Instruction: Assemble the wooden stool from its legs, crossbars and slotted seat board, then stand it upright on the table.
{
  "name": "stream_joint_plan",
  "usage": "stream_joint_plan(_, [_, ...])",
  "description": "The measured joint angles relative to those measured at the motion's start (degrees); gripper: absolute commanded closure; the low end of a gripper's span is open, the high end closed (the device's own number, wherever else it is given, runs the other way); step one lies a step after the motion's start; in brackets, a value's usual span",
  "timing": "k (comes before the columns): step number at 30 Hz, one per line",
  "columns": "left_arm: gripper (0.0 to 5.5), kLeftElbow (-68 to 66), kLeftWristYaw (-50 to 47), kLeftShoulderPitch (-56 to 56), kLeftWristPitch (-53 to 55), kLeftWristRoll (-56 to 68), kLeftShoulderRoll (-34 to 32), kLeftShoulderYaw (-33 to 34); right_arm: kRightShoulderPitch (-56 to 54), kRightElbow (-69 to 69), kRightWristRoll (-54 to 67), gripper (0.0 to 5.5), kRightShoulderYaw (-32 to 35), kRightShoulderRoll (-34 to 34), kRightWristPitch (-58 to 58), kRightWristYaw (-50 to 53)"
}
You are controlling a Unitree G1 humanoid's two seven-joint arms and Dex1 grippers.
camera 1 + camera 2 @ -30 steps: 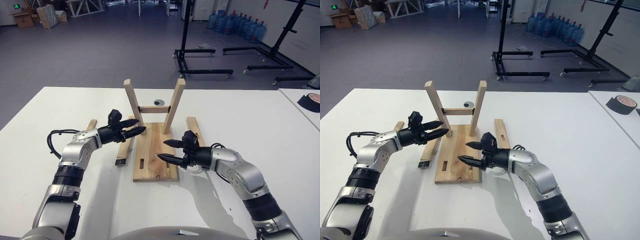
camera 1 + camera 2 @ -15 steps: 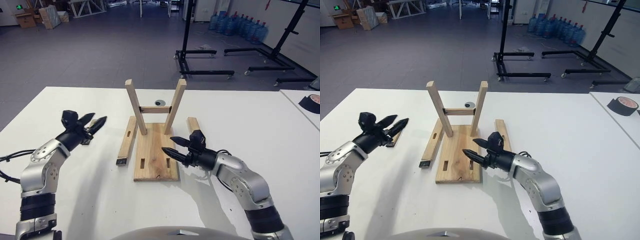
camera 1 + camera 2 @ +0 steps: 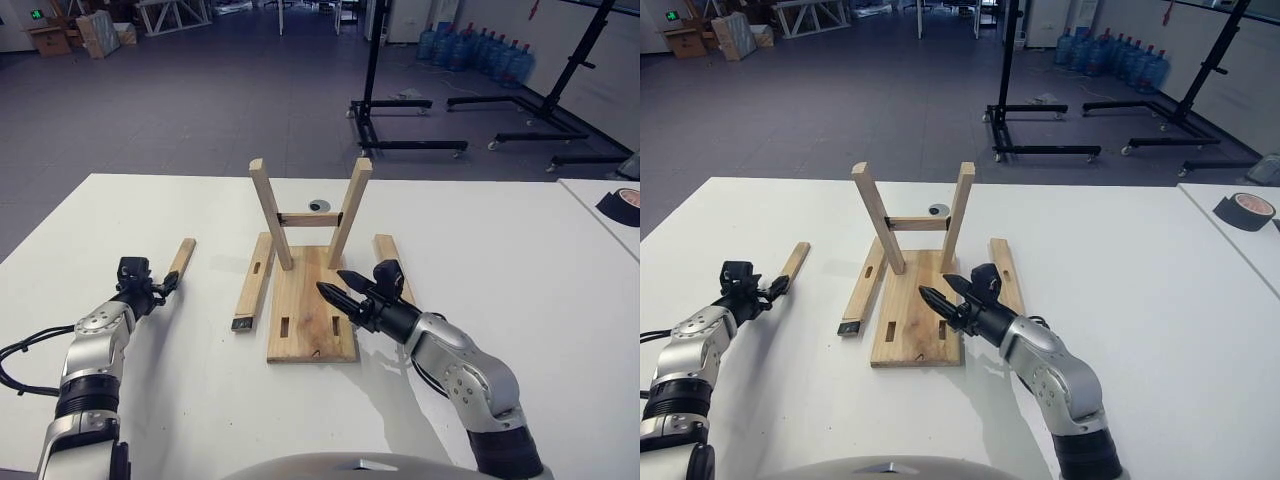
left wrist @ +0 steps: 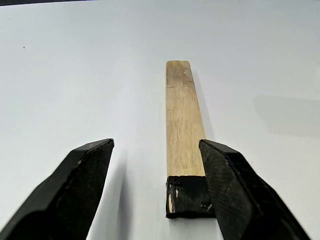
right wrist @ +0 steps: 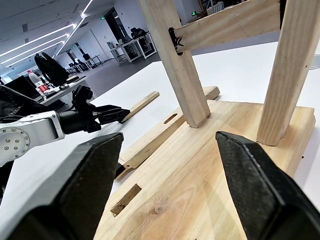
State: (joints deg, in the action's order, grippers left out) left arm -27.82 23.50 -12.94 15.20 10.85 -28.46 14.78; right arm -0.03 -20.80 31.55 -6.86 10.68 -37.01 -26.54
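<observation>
**Asker:** How far along is the stool, and where is it?

**Describer:** It is partly built and sits on a white table (image 3: 520,260). The seat board (image 3: 300,335) lies flat near the middle of the table. A left leg (image 3: 271,215) and a right leg (image 3: 349,212) stand at its far end. They are close together at the foot and splay apart toward the top. A short crossbar (image 3: 310,219) joins them about halfway up.

**Asker:** Are there any loose pieces?

**Describer:** There are three, all lying flat. A slotted rail (image 3: 254,283) with a black near end lies just beside the board's left edge. A slotted rail (image 3: 386,250) lies just beside the right edge. A thin stick (image 4: 183,125) lies well off to the left, apart from everything else.

**Asker:** What are the two hands doing?

**Describer:** The left gripper (image 4: 156,142) is low over the table at the stick's near, black-tipped end. Its fingers are spread wide. The black tip sits between them, close against one finger, and I cannot tell whether it touches. The right gripper (image 3: 330,280) hovers over the seat board, just in front of the right leg's foot. Its two fingers are parted, and the tips point toward the feet of the legs.

**Asker:** Is anything else nearby?

**Describer:** There is a round hole (image 3: 319,205) in the tabletop behind the crossbar. A roll of black tape (image 3: 620,205) sits on a neighbouring table to the right.
</observation>
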Motion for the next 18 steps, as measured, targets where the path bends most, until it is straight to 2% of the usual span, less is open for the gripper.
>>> stream_joint_plan(7, [2.38,0.48,0.43,0.01,-3.15,1.07,0.73,0.48,-0.02,-0.5,-0.11,2.1,-1.94,0.56,-0.3,-0.43])
stream_joint_plan(18, [2.38,-3.98,-1.42,-1.63,-1.47,-0.45,0.88,-1.63,-0.07,-1.26,0.07,2.1,-2.08,1.2,-0.52,-0.74])
